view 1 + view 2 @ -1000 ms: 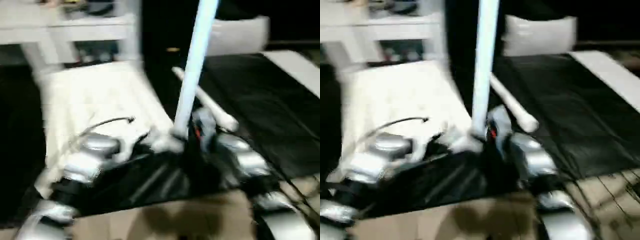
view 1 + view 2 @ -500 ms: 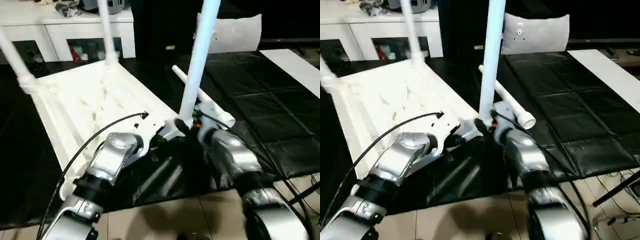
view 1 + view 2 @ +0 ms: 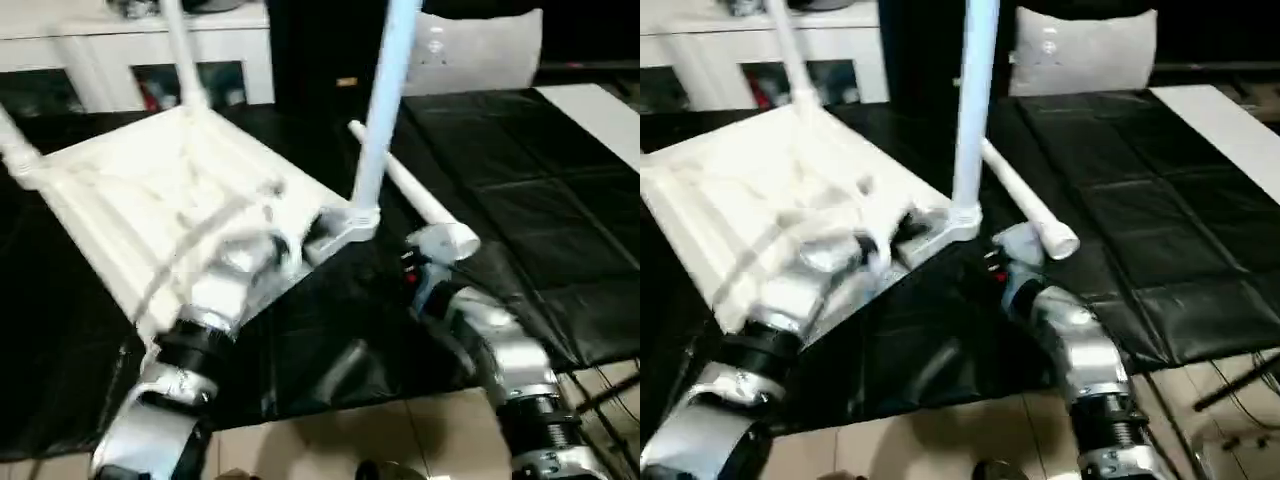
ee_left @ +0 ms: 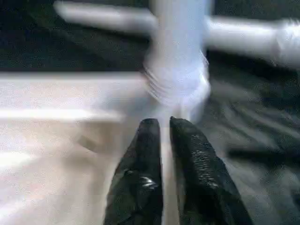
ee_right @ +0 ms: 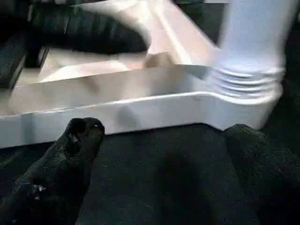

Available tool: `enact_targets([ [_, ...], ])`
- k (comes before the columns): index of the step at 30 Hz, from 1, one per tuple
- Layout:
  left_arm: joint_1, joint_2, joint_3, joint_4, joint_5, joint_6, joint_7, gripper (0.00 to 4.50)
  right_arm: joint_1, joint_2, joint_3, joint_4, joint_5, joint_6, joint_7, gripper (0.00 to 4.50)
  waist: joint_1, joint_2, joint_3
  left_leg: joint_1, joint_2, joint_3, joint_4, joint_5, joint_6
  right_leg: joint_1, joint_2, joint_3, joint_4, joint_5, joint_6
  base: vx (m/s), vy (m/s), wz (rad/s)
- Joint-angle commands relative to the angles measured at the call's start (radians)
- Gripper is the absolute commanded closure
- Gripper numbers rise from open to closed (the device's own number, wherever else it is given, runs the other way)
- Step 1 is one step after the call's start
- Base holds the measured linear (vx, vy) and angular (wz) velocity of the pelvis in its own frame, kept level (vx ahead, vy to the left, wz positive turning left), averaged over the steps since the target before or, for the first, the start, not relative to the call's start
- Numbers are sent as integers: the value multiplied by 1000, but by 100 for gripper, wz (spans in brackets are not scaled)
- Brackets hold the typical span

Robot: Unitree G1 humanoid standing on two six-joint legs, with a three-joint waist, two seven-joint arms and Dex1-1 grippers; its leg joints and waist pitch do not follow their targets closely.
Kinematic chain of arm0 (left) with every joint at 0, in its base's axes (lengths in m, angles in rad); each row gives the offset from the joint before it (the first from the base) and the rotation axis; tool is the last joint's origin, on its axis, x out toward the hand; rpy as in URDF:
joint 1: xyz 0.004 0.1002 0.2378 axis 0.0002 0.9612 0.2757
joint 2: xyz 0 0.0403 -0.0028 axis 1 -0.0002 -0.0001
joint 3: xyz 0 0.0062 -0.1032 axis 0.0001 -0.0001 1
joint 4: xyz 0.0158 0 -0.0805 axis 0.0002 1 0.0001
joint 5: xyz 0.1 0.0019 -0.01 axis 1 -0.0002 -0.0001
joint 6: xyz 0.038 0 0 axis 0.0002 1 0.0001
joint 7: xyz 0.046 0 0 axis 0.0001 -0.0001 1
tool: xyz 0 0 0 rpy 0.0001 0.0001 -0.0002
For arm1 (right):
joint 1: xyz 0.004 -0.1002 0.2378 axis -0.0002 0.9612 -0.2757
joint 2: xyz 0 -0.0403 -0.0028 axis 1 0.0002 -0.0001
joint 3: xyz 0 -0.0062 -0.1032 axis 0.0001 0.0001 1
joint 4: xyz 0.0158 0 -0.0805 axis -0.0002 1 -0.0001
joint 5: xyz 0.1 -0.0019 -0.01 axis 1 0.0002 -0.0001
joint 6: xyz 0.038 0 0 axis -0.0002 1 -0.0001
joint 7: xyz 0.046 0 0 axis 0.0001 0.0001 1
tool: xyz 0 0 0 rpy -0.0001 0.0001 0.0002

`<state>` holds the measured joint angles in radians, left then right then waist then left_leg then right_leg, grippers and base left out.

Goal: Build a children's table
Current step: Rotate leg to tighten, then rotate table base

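The children's table lies upside down on the black mat, its white ribbed top [image 3: 130, 210] at the left. One leg [image 3: 378, 110] stands upright in the near right corner socket [image 5: 243, 89]; two more legs [image 3: 180, 55] rise at the far corners. A loose leg [image 3: 415, 195] lies on the mat beside it. My left gripper [image 4: 161, 123] rests over the top's rim just short of that socket, its fingers almost together with a thin slit between. My right gripper [image 5: 164, 140] stands wide open, empty, a little back from the rim and socket.
A white cabinet [image 3: 120, 45] with glass doors stands at the back left. A pale cushion [image 3: 480, 50] leans at the back right. A white board [image 3: 600, 110] lies at the right edge of the black mat [image 3: 520, 170]. Bare floor [image 3: 330, 440] runs along the near side.
My right gripper has opened wide and drawn back from the base of the upright leg. The left gripper's fingers have parted by a hair. The camera has also shifted.
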<state>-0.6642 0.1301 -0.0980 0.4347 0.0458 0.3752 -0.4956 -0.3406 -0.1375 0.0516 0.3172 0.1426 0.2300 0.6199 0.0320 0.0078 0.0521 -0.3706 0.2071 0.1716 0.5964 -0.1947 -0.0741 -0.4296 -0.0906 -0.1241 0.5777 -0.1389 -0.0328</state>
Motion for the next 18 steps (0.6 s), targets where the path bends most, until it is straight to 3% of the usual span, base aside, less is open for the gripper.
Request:
enact_targets([
  [1, -3, 33, 41, -36, -7, 12, 22, 372, -13, -1, 13, 8, -17, 7, 2, 0, 7, -2, -70, 4, 20, -3, -64, -171, 84, 74, -53, 48, -71, -321, -152, 0, 0, 0],
  [2, -3, 33, 41, -36, -7, 12, 22, 372, -13, -1, 13, 8, -17, 7, 2, 0, 7, -2, -70, 4, 20, -3, -64, -171, 84, 74, -53, 48, -71, -321, -152, 0, 0, 0],
  [5, 28, 149, 81, -119, 35, 80, 23, 372, -42, 1, 41, 29, -33, 30, -10, 0, 3, 2, -69, 4, 21, -7, -70, -189, 56, 76, -52, 49, -66, -328, -140, 0, 0, 0],
  [7, 45, 191, 76, -140, 51, 90, 14, 372, -50, 0, 48, 38, -40, 35, -14, 0, 4, -2, -68, 11, 20, -2, -68, -191, 48, 70, -51, 52, -70, -332, -140, 0, 0, 0],
  [8, 50, 205, 73, -146, 57, 93, 10, 399, -52, -1, 50, 42, -42, 35, -15, 0, 7, 2, -70, 13, 22, -6, -68, -185, 44, 70, -53, 53, -64, -321, -145, 0, 0, 0],
  [9, 82, 284, 66, -176, 99, 129, -8, 399, -65, 2, 55, 61, -47, 39, -19, 0, 6, 0, -69, 12, 22, -3, -68, -180, 46, 69, -51, 54, -64, -307, -149, 0, 0, 0],
  [11, 99, 328, 63, -191, 121, 149, -18, 413, -72, 3, 58, 72, -50, 40, -19, 0, 6, 5, -68, 11, 21, -4, -70, -177, 39, 70, -50, 55, -58, -292, -152, 0, 0, 0],
  [12, 109, 355, 61, -199, 134, 162, -24, 425, -76, 4, 61, 78, -52, 41, -20, 0, 6, 1, -70, 12, 22, -4, -70, -174, 38, 70, -51, 56, -58, -285, -153, 0, 0, 0],
  [13, 135, 428, 60, -215, 177, 196, -30, 439, -87, 9, 69, 97, -59, 42, -19, 0, 6, 6, -72, 13, 24, -8, -71, -165, 31, 69, -53, 57, -46, -254, -169, 0, 0, 0],
  [14, 155, 483, 60, -223, 203, 222, -36, 447, -98, 13, 79, 118, -66, 39, -15, 0, 0, 5, -70, 7, 22, -7, -72, -164, 34, 72, -50, 57, -48, -252, -168, 0, 0, 0],
  [15, 160, 498, 60, -225, 210, 229, -38, 447, -101, 14, 83, 124, -68, 37, -14, 0, -2, 7, -69, 7, 21, -8, -72, -167, 30, 73, -51, 56, -46, -257, -166, 0, 0, 0],
  [16, 180, 546, 56, -227, 231, 254, -48, 447, -117, 22, 91, 156, -75, 29, -13, 0, 1, 7, -70, 19, 22, -4, -69, -174, 28, 64, -51, 59, -51, -258, -170, 0, 0, 0],
  [17, 180, 546, 56, -227, 231, 254, -48, 447, -117, 22, 91, 156, -75, 29, -13, 0, -1, 8, -66, 12, 20, -5, -73, -183, 26, 69, -51, 59, -52, -277, -173, 0, 0, 0],
  [18, 195, 575, 47, -234, 238, 275, -60, 447, -131, 29, 95, 180, -79, 24, -17, 0, 5, 11, -66, 22, 23, -3, -71, -194, 20, 62, -53, 61, -56, -288, -173, 0, 0, 0],
])
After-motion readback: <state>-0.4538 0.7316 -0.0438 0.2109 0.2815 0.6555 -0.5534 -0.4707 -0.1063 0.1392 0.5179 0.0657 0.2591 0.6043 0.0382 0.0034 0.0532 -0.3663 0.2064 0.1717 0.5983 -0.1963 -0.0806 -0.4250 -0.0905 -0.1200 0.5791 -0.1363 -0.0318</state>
